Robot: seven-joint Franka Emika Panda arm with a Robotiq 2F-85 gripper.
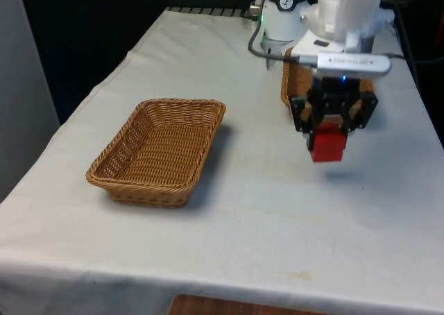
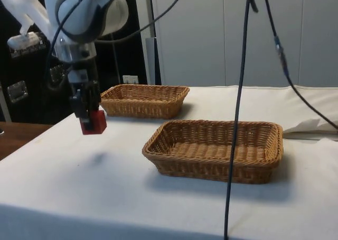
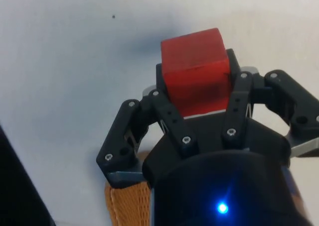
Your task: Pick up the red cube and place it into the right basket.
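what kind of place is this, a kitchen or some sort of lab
Most likely a robot lab or test bench, not a kitchen. A table under a white cloth holds just two wicker baskets, and the gripper holds a red cube in the air above the cloth.

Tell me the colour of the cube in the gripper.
Red; the cube shows best in the wrist view.

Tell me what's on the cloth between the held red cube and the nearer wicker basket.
Nothing. In the front view only bare white cloth lies between the red cube, held above the table in the gripper, and the nearer basket.
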